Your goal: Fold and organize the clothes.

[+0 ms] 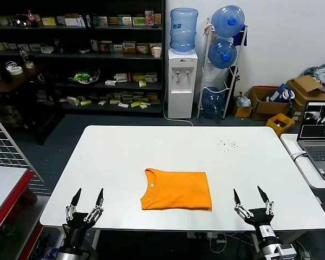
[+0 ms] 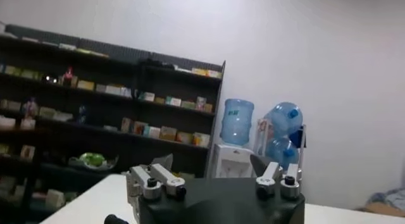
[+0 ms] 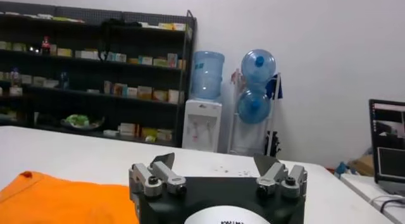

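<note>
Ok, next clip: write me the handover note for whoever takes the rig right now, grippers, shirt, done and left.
Left gripper: open, empty, at the near left edge of the table.
Right gripper: open, empty, at the near right edge.
Orange T-shirt: lying flat at table centre, folded into a compact rectangle, collar toward the left, clear of both grippers.
Done: the fold looks finished.
Left: possibly tidying or moving the shirt; nothing else seems pending.

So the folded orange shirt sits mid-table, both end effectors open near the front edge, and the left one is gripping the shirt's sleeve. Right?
Not quite. The left end effector grips nothing: the head view shows it open at the table's front-left edge, well apart from the shirt. The rest holds: the shirt lies folded mid-table, and the right end effector is open near the front edge too.
</note>
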Controlling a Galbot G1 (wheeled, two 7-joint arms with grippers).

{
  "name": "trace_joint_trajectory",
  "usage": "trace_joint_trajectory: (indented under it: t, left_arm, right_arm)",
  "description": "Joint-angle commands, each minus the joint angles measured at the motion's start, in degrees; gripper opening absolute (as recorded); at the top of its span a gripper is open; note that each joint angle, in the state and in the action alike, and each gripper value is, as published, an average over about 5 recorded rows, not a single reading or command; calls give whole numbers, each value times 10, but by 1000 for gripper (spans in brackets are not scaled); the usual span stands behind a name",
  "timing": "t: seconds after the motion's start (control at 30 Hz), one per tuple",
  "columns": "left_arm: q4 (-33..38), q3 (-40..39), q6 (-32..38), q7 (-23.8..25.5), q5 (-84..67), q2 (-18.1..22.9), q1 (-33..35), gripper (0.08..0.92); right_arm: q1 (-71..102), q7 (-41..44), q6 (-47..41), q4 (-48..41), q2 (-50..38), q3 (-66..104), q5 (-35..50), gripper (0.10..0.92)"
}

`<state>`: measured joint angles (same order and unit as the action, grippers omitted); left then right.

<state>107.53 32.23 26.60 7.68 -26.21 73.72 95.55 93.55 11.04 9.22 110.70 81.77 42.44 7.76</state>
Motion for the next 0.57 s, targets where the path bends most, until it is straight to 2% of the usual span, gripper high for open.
trace_joint_trajectory:
  t: [0.03, 0.23, 0.57]
  left_arm:
    - [4, 44, 41, 54, 49, 50, 41, 823]
    - [6, 39, 34, 64, 70, 77, 39, 823]
    - [12, 23, 32, 57, 81, 90, 45, 823]
  right_arm:
    - [13, 30, 81, -27, 68, 15, -64, 823]
    - [15, 33, 92, -26, 81, 11, -69, 823]
    - [11, 31, 82, -25, 78, 8, -62, 823]
